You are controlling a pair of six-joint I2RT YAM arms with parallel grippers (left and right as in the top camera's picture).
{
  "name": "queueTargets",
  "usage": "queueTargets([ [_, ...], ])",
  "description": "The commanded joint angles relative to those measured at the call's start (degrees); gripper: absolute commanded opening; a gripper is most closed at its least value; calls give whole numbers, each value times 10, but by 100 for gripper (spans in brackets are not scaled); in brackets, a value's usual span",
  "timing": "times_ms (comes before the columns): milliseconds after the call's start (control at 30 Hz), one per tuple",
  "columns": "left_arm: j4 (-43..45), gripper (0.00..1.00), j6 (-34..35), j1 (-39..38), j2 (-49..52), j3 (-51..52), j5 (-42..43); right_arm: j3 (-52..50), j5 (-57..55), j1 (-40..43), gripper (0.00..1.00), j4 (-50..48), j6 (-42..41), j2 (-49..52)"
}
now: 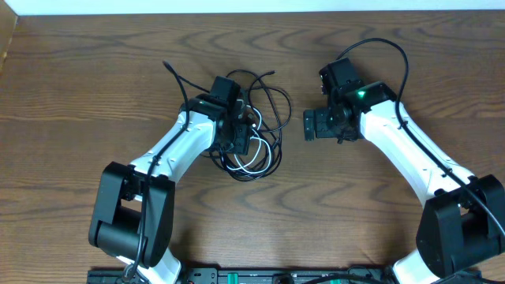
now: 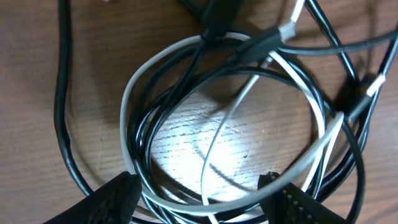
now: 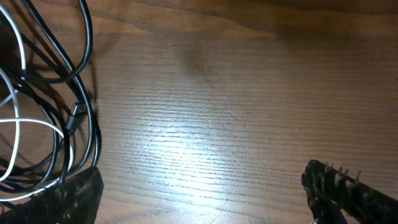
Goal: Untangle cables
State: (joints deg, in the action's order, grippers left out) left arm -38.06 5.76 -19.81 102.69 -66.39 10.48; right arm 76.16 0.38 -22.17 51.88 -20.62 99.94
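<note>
Probably light, limp cables [image 1: 264,130] lie heaped on the bench [image 1: 79,63] nearer its far edge, best pinched at an outer loop; left end effector [image 2: 199,193] straddles them part open, right end effector [image 3: 205,196] gapes empty alongside.

**Robot body, 2 arms**
- Left arm [image 1: 170,146]: white link shells, black joint housings, thin black cable along the shell.
- Right arm [image 1: 402,146]: same build. Green LED [image 1: 361,95] at wrist, black cord [image 1: 398,49] arcing off it.
- Left gripper [image 2: 199,202], right gripper [image 3: 202,190]: black. Fingers [image 3: 348,186] matte w/ ribbed, nubbly pads.
</note>
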Motion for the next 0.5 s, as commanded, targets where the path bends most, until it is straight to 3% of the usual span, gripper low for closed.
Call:
queueTargets([
  [0,4,65,-82,1,-1,2,2,-2,-7,2,99,2,-5,5],
  [133,37,65,-96,1,-1,2,-38,-2,-7,2,99,2,-5,5],
  [367,57,64,-139,-4,-1,4,-37,-2,-7,2,99,2,-6,5],
  [433,61,50,-139,-7,0,5,-37,-2,-7,2,99,2,-6,5],
  [467,61,35,-139,-9,0,5,-37,-2,-7,2,99,2,-6,5],
])
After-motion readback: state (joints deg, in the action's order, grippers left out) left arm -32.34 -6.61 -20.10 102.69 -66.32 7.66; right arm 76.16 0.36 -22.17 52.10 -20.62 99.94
